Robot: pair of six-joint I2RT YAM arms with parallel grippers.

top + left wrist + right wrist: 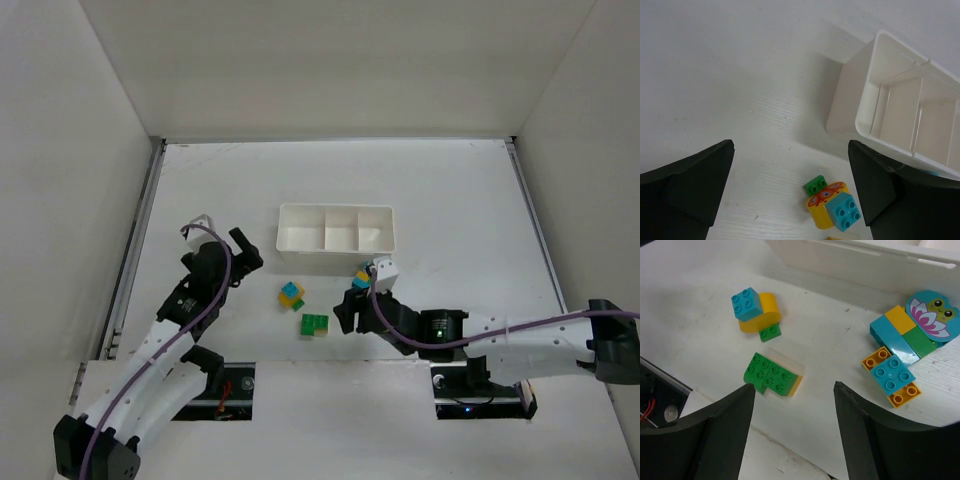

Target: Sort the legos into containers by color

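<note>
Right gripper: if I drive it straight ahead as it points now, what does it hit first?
Probably the green brick, lying just ahead of the right gripper and its open fingers. Depth is unclear, so not certain.

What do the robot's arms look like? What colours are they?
The left arm and right arm are both white tubes with black joints. A thin purple cable loops along each. The right arm has a small green light on one joint. The left end effector and right end effector each have two wide black wedge-shaped fingers.
</note>
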